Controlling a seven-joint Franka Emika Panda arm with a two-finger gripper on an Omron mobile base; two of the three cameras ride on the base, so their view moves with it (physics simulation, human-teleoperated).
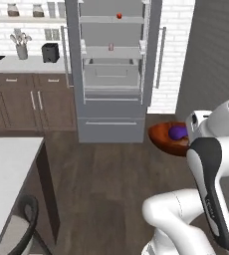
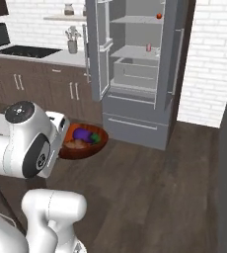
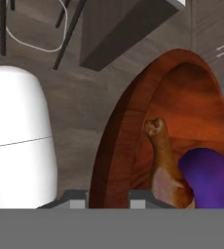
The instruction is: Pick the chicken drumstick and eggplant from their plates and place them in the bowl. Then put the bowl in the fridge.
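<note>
Two fridge doors open; dark wood floor; tool pinching bowl rim.

You have one wide reddish-brown wooden bowl at the hand, and inside it one golden-brown chicken drumstick and one glossy dark-purple eggplant. Ahead of the hand stands one tall grey steel fridge, with one small red fruit on its shelf.

My arm is glossy white, rounded segments, with dark inlays at the joints and a grey-capped joint.
</note>
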